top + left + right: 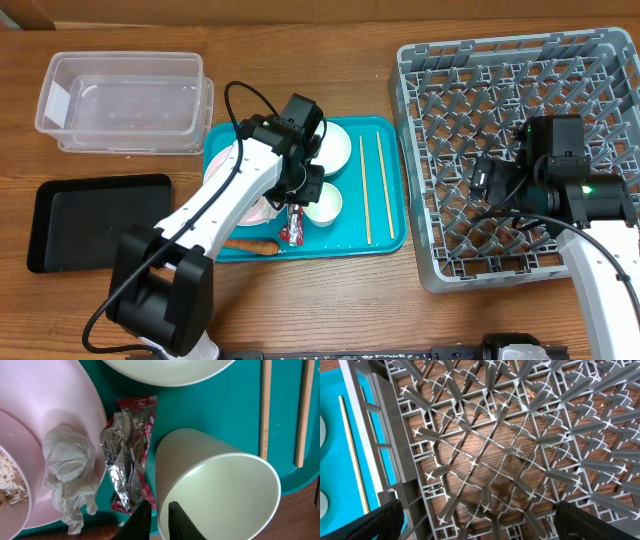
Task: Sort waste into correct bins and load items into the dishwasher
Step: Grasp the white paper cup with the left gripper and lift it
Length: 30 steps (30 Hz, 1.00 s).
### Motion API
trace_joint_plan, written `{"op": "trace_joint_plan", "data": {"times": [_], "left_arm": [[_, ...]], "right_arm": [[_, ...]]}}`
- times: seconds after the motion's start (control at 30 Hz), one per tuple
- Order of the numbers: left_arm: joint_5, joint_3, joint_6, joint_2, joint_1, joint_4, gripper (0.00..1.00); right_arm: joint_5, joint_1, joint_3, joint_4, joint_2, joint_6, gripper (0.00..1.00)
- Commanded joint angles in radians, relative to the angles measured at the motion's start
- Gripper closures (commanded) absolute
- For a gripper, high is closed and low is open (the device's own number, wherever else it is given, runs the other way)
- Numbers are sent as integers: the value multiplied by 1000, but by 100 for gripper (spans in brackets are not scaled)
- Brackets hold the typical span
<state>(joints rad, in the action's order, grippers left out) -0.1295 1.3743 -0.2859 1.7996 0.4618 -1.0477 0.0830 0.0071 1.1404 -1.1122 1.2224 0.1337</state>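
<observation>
Beside left hand (156, 515), wrapper (129, 460), cup (220, 492)

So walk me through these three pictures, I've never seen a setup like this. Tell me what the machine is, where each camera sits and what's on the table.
It is a robot with two arms at a wooden table, each ending in a two-finger gripper. The wide picture looks down from above; the other two come from cameras on the wrists.

From above: a teal tray carrying dishes, two chopsticks, a carrot and a wrapper. Left of it are a clear tub and a black tray; right, a grey dish rack.

The left gripper hovers low by the wrapper, a white cup and a tissue wad, its fingers nearly together, holding nothing. The right gripper hangs open over the rack, empty.
</observation>
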Motion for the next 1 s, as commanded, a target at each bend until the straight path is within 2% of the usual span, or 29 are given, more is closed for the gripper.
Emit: {"op": "trace_joint_plan", "data": {"times": [0.0, 0.2, 0.4, 0.47, 0.57, 0.67, 0.8, 0.87, 0.97], "left_arm": [[7, -20, -3, 11, 3, 5, 87], [6, -20, -8, 11, 3, 20, 96], [3, 3, -10, 11, -5, 13, 96], [-42, 47, -3, 10, -27, 7, 96], [-198, 133, 25, 10, -86, -6, 96], [-484, 216, 47, 10, -170, 25, 96], [-930, 240, 15, 11, -266, 203, 96], [-1075, 240, -31, 11, -288, 299, 96], [-1207, 240, -82, 11, -295, 412, 96]], "right_arm": [[6, -3, 29, 2, -3, 1, 2], [6, -3, 29, 3, -3, 1, 2], [21, -3, 29, 15, -3, 2, 8], [102, -6, 29, 49, -3, 66, 11], [159, -52, 33, 111, -3, 211, 9], [-47, -135, 32, 218, -2, 230, 9], [-638, -212, 32, 385, 9, 38, 8], [-900, -216, 32, 452, 22, -46, 7], [-1155, -191, 32, 520, 50, -113, 5]]}}
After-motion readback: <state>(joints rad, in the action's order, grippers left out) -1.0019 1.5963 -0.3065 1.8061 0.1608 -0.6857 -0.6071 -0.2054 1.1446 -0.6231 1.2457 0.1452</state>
